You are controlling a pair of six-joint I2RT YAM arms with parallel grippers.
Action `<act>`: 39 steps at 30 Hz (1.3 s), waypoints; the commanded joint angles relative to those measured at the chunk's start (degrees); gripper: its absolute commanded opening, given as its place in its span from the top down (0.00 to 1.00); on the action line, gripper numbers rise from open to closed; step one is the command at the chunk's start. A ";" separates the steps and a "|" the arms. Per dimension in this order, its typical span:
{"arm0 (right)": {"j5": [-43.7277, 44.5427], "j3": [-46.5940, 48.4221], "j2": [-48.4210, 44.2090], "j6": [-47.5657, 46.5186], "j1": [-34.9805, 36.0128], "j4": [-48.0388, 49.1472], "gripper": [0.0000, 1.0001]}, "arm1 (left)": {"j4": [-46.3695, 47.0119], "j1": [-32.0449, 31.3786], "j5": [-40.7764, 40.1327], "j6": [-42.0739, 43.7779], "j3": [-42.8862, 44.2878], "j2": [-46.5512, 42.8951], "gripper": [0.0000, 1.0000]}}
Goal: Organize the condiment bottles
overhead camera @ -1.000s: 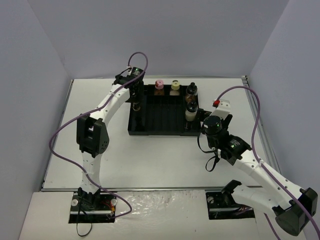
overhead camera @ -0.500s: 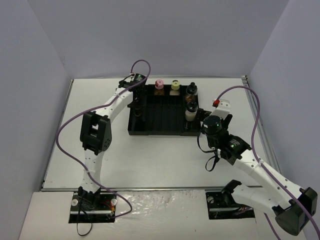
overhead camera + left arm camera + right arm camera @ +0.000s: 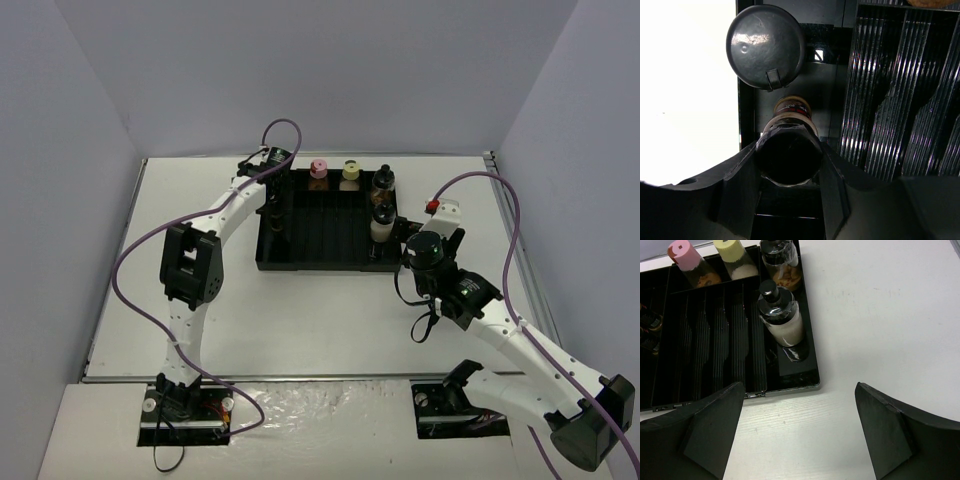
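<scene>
Left hand [image 3: 790,162] clamps a black-capped bottle [image 3: 790,147], its body mostly hidden; right hand [image 3: 799,405] gapes empty.

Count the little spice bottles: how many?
6. Along the tray's back: pink-capped bottle, yellow-capped bottle, dark bottle. Just nearer: white-filled bottle. Left column: grey-capped bottle and the held bottle in the left gripper. More may be hidden.

right claw [image 3: 800,440] gaping | condiment bottles [image 3: 782,322] upright in tray [image 3: 715,340] | white table [image 3: 880,315]
</scene>
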 commanded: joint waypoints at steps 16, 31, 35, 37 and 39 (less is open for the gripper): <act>2.29 0.30 0.10 0.84 0.23 3.32 0.10 | -0.22 -0.22 -2.20 0.10 -1.39 -8.12 0.43; 2.21 -0.76 -1.74 0.75 0.23 3.32 0.10 | -7.67 -0.91 -11.19 -4.56 -9.73 -23.42 0.35; 1.76 -1.53 -3.23 1.01 0.38 3.32 0.10 | -9.90 0.28 -17.69 -9.46 -17.62 -30.60 0.30; 1.44 -1.86 -3.95 1.01 0.32 3.32 0.10 | -9.90 1.73 -18.59 -12.03 -21.74 -34.90 0.30; 1.17 -2.23 -4.96 1.01 0.32 3.32 0.10 | -10.32 3.11 -19.55 -13.74 -26.62 -37.94 0.30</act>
